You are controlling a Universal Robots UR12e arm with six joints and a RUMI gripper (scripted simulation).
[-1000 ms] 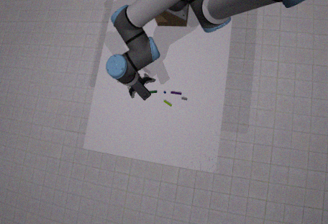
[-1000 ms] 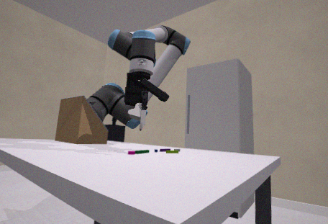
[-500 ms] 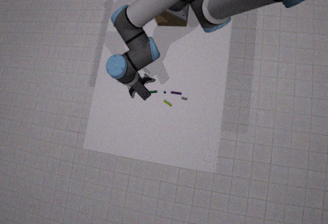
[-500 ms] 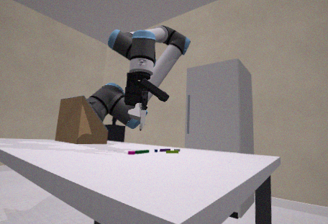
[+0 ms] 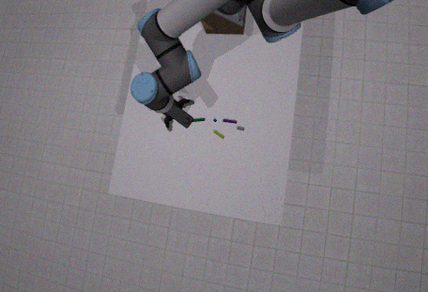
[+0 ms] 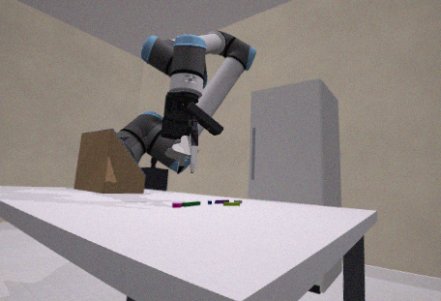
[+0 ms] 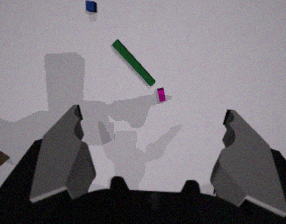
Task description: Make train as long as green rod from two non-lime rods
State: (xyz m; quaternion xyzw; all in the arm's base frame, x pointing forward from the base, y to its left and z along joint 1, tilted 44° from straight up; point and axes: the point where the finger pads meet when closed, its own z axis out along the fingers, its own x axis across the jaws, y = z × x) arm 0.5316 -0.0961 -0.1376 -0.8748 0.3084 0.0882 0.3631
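- No train had been made: the six rods lay separately on the white worktop (image 5: 197, 173) (image 6: 218, 241) (image 7: 219, 50).
- By length, the fitting pair seemed to be the magenta rod (image 6: 177, 205) (image 7: 161, 94) and the purple rod (image 5: 230, 121) (image 6: 221, 201).
- In the top view, the purple rod lay toward the right edge from the green rod (image 5: 199, 119) (image 6: 191, 204) (image 7: 134, 63); the blue rod (image 5: 215, 120) (image 6: 210, 202) (image 7: 91, 6) sat between.
- The magenta rod, hidden there, sat just beside the green rod's left-edge end.
- The grey rod (image 5: 240, 128) (image 6: 238, 201) was near the purple one; the lime rod (image 5: 219, 134) (image 6: 232, 204) lay nearer the bottom edge.
- The claw (image 5: 179, 114) (image 6: 186, 162) (image 7: 151, 108) hung wide open, holding nothing.
- Both picks, end-to-end placing and spacing from the other rods remained.
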